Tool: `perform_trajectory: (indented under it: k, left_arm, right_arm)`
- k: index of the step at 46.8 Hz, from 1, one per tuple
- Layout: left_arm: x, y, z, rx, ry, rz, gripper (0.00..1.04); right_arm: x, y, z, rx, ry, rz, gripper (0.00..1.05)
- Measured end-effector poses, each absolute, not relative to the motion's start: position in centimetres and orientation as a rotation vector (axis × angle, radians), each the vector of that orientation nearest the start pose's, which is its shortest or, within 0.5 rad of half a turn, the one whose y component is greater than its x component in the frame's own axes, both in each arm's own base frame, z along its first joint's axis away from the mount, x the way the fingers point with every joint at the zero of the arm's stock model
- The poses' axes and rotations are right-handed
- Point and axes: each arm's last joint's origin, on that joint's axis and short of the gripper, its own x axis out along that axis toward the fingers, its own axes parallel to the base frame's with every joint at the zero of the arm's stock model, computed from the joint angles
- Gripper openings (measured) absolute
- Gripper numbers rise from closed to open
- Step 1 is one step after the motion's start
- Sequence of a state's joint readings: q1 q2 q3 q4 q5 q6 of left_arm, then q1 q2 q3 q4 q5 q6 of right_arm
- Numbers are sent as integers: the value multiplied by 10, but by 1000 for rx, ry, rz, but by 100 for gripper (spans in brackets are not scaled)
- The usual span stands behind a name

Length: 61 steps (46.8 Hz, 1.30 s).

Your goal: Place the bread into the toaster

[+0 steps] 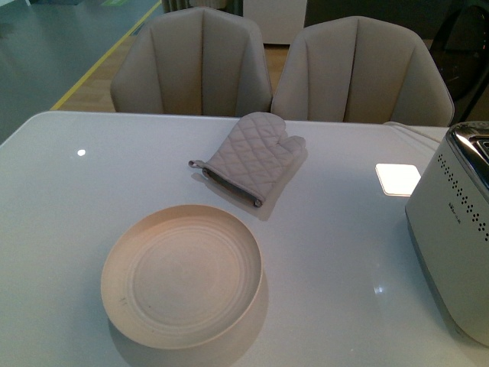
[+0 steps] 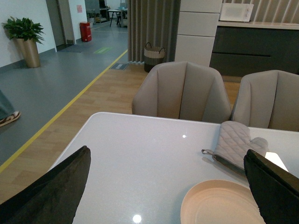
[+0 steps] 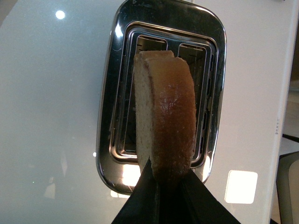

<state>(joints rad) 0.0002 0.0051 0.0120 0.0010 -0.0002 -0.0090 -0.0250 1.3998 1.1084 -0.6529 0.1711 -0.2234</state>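
Our bread (image 3: 166, 116) hangs edge-down over the toaster (image 3: 105, 116), pinched in the right jaws, seemingly above the bar between the two slots (image 3: 124, 98). Lowered so, we judge it could catch there and crumple. Left jaws gape empty above the desk (image 2: 140, 154).

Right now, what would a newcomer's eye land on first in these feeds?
The bread, pinched on edge in the right gripper, hangs above the toaster, over its chrome slots, in the right wrist view. In the front view, an empty tan plate sits nearest, with a quilted oven mitt behind it.
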Motion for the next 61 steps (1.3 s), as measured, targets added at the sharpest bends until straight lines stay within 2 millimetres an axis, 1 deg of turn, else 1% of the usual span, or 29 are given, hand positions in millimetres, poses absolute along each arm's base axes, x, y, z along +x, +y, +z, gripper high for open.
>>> perform_trajectory:
  k: [5,8,12,16,20,24,26,27,29,30,33,37,39,40,41,42,43,44,52,54,56,58,59,61]
  left_arm:
    - [97,0,167,-9,-7,0,98]
    - [97,0,167,-9,-7,0,98]
    - [97,0,167,-9,-7,0,98]
    - [97,0,167,-9,-7,0,98]
    - [97,0,167,-9,-8,0,98]
    - [97,0,167,-9,-7,0,98]
    - [97,0,167,-9,-8,0,98]
    - [97,0,167,-9,-7,0,98]
    - [97,0,167,-9,-7,0,98]
    - [97,0,167,-9,-7,0,98]
    - [97,0,167,-9,-8,0,98]
    - [97,0,167,-9,-7,0,98]
    - [97,0,167,-9,-7,0,98]
    - [97,0,167,-9,-7,0,98]
    - [97,0,167,-9,-7,0,98]
    - [97,0,167,-9,-8,0,98]
    - [97,0,167,-9,-7,0,98]
    - [97,0,167,-9,-7,0,98]
    - [97,0,167,-9,-8,0,98]
    - [97,0,167,-9,-7,0,98]
    - [97,0,167,-9,-8,0,98]
    - [97,0,167,-9,-8,0,98]
    - [97,0,167,-9,-7,1,98]
    - [97,0,167,-9,-7,0,98]
  right_arm:
    - [294,-11,267,-278,971,-79,3]
    - [301,-11,258,-279,994,-80,3]
    - [315,-12,246,-293,1032,-97,3]
    - [328,-13,240,-299,1045,-107,3]
    - [333,-13,235,-309,1054,-120,3]
    - [333,-14,229,-312,1060,-128,3]
    - [332,-15,226,-310,1063,-130,8]
    - [331,-16,223,-306,1064,-128,14]
    - [330,-17,221,-303,1067,-128,21]
    - [330,-17,221,-303,1068,-129,23]
    - [330,-19,220,-301,1068,-132,34]
    - [329,-19,221,-300,1064,-135,44]
    - [329,-19,222,-300,1064,-135,51]
    - [329,-19,222,-299,1064,-135,53]
    - [329,-19,222,-299,1064,-135,56]
    - [329,-19,222,-299,1064,-135,63]
    - [329,-19,222,-299,1064,-135,67]
    - [329,-19,222,-299,1064,-135,68]
    - [329,-19,222,-299,1064,-135,92]
    - [329,-19,222,-298,1063,-135,97]
    - [329,-21,218,-239,986,-119,94]
    - [327,-20,210,-141,825,-65,88]
    - [325,-19,206,-118,789,-48,86]
    - [315,-17,195,-67,657,-11,79]
